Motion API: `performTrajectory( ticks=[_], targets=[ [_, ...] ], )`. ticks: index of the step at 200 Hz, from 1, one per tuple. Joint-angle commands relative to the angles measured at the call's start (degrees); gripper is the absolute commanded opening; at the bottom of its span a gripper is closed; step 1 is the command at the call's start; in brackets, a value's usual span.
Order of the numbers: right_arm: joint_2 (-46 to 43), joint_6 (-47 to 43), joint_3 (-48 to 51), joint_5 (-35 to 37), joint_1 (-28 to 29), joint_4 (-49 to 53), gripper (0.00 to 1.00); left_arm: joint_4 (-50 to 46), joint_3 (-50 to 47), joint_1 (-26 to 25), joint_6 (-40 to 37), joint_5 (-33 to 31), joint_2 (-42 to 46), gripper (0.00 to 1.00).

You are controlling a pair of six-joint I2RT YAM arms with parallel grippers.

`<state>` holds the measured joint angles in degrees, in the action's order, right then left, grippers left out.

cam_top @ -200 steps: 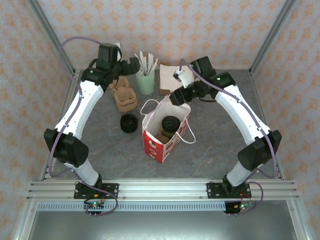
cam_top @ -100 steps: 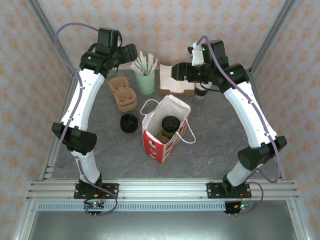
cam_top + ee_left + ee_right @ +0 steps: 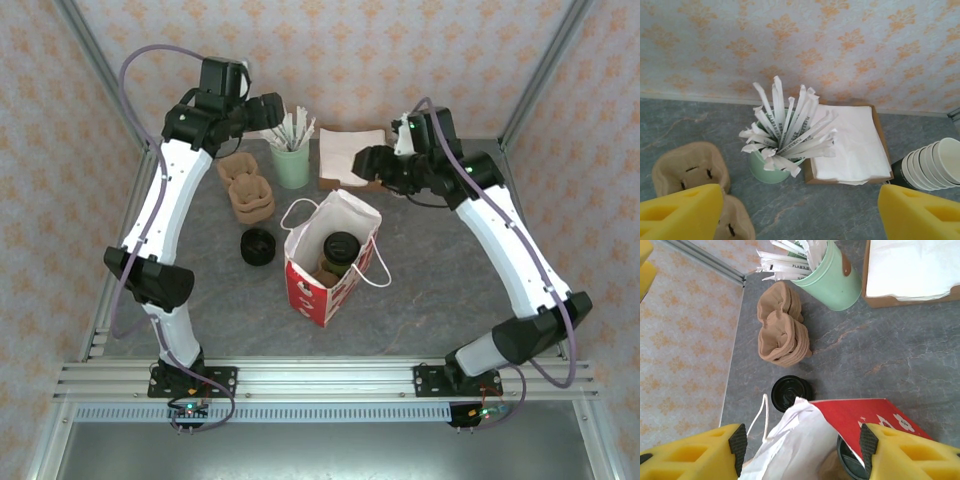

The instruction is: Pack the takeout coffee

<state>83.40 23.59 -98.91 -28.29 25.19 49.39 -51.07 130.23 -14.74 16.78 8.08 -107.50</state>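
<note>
The takeout coffee [image 3: 341,247] stands upright inside the open red-and-white bag [image 3: 322,290] at mid-table, its black lid showing. In the right wrist view the lid's edge [image 3: 846,461] peeks out under the bag's red flap [image 3: 865,416]. My right gripper [image 3: 362,162] hovers behind and above the bag's mouth. It is open [image 3: 802,447], with the bag's white lining seen below between the fingers, not gripped. My left gripper [image 3: 268,108] is high at the back, over the straw cup. It is open wide [image 3: 800,215] and holds nothing.
A mint cup of wrapped straws [image 3: 771,167], a tray of white napkins [image 3: 852,142] and a stack of lidless cups [image 3: 935,162] line the back. Brown cup carriers [image 3: 248,190] and a low stack of black lids [image 3: 258,246] lie left of the bag.
My right gripper has lifted away from the bag's rim and drawn back toward the napkins. The left gripper has risen toward the back wall, and its jaws have narrowed slightly.
</note>
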Motion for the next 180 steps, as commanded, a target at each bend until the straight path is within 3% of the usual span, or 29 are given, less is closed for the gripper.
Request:
performTrajectory(
  ticks=[1,100,180],
  targets=[
    [-3.60,1.18,2.62,2.86,0.04,-3.59,0.63,-0.81,2.83,-1.20,-2.34,1.79,-4.56,0.81],
    [-9.99,-0.16,7.24,7.51,0.04,-3.34,0.63,2.92,13.65,-2.61,-4.11,-0.01,-20.92,0.66],
    [-8.46,-1.12,5.95,6.68,0.05,-3.29,0.63,6.43,17.05,-2.53,-3.98,-0.48,-25.91,0.50]
  ],
)
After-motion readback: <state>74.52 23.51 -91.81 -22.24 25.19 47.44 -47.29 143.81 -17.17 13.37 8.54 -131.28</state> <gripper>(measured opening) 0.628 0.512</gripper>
